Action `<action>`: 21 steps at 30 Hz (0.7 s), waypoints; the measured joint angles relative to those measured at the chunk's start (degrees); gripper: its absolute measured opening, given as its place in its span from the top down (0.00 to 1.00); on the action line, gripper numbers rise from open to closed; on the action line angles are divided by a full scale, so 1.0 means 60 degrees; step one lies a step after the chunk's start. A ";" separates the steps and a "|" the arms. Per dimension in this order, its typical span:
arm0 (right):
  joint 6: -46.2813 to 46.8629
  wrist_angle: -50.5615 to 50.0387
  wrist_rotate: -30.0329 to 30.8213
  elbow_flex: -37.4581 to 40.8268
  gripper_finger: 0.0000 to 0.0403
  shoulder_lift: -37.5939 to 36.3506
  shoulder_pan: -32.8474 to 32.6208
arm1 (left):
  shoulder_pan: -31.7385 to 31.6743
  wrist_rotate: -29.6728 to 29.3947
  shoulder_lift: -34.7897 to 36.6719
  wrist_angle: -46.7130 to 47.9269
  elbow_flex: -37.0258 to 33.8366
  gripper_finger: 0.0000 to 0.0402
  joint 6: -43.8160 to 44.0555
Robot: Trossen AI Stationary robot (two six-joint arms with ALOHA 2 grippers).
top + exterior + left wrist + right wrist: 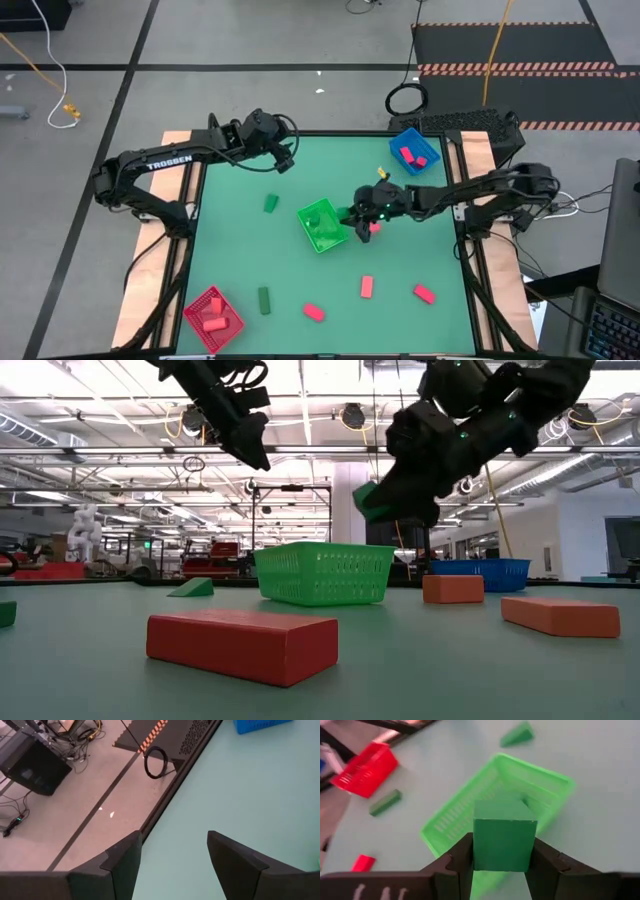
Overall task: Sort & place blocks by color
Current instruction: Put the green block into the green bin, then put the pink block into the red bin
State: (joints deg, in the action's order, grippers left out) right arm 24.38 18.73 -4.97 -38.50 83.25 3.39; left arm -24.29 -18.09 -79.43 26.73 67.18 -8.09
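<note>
Bright even overhead light from ceiling strip lamps (300, 380), faint shadows on the table (330, 290), red block (243, 645) nearest the low camera soft, hall behind it hazy

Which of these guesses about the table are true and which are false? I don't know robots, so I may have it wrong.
1. The right claw holds a green block. True.
2. That block already lies inside the green bin. False: it is clamped between the fingers, above the bin's edge in the right wrist view.
3. The left claw is empty, its fingers apart. True.
4. The blue bin holds only green blocks. False: the pieces in it are red.
5. The red bin sits at a near corner of the table, with red blocks inside. True.
6. No blocks lie loose on the table. False: several do, such as a red block.
</note>
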 joint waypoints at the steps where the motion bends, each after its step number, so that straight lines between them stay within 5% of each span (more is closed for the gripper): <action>1: -0.0004 0.0398 -0.0045 0.0000 0.69 0.0172 -0.0046 | 0.0000 0.0000 -0.0002 0.0002 0.0000 0.43 -0.0002; 11: -0.0677 0.1219 -0.0206 -0.0543 0.66 0.1453 -0.0399 | 0.0000 0.0000 -0.0002 -0.0158 -0.0004 0.43 0.0002; 21: -0.1185 0.1388 0.0091 -0.0565 0.38 0.1345 -0.0258 | 0.0000 0.0004 -0.0002 -0.0150 -0.0011 0.43 0.0045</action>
State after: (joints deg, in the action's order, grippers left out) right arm 17.27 27.06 -4.42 -41.89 91.32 1.84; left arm -24.29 -18.06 -79.44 25.83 67.11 -7.81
